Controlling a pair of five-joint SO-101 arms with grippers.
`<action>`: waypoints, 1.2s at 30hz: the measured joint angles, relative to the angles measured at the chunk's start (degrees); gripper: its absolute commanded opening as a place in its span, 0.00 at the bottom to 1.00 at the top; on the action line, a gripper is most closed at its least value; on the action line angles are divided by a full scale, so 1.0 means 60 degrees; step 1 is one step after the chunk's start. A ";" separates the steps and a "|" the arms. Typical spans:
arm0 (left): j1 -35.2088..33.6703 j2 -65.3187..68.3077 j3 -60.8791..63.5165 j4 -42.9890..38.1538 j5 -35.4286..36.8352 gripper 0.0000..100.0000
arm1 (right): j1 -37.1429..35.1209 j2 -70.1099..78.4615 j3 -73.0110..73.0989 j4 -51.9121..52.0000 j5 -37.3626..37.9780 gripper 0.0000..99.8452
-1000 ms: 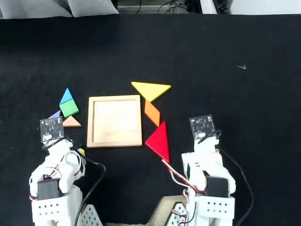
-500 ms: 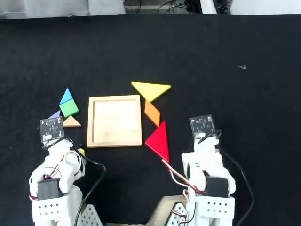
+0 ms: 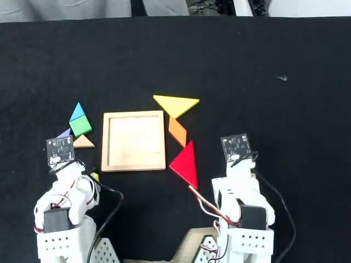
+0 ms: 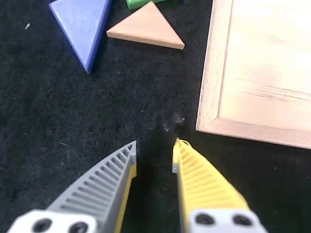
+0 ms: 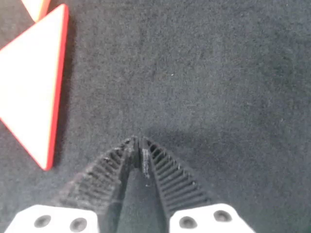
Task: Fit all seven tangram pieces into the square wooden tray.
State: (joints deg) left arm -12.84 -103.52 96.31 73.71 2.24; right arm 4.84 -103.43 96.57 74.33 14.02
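While nothing on the table [image 3: 296,120] has shifted since a second ago, the left gripper [image 4: 154,143] hovers parted and empty just beside the wooden tray [image 4: 209,73], the right gripper [image 5: 140,141] is clenched on nothing near the red triangle [image 5: 29,87], and the tangram pieces [image 3: 176,104] lie outside it.

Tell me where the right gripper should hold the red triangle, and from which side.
Take the red triangle probably from above, at its corner nearest the arms. It lies flat, so only its edges can be pinched; that narrow corner is free, while the far tip nearly meets the orange piece. The right gripper, shut, must open.
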 measured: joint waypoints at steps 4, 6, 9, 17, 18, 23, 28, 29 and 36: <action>0.0000 0.0000 0.0000 0.0000 0.0000 0.13 | 0.0000 0.0000 0.0000 0.0000 0.0000 0.01; 0.0000 0.0000 0.0000 0.0000 0.0000 0.13 | 0.0000 0.0000 0.0000 0.0000 0.0000 0.01; 0.0000 0.0000 0.0000 0.0000 0.0000 0.13 | 0.0000 0.0000 0.0000 0.0000 0.0000 0.01; 0.0000 0.0000 0.0000 -0.0234 0.0000 0.13 | 0.0000 0.0000 0.0000 0.0000 0.0000 0.01; 0.0000 0.0000 0.0000 -0.0513 0.0000 0.13 | 0.0000 0.0000 0.0000 0.0000 0.0000 0.01; 0.0029 0.0000 -0.0190 -0.2799 0.0000 0.13 | -0.0396 0.0000 0.0000 -0.0396 0.0000 0.01; 0.0103 0.0000 -0.0366 -0.3546 0.0000 0.13 | -0.0615 0.0000 0.0000 -0.3077 0.0000 0.01; 0.0264 -0.0015 -0.0322 -0.3663 -0.0015 0.13 | -0.0630 0.0000 0.0000 -0.3795 0.0000 0.01; 0.0161 0.0000 -0.0059 -0.5128 -0.0044 0.13 | -0.0630 0.0000 0.0000 -0.6989 -0.0015 0.01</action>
State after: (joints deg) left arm -11.87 -103.52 95.96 42.95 1.98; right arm 1.05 -103.43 96.57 32.40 13.93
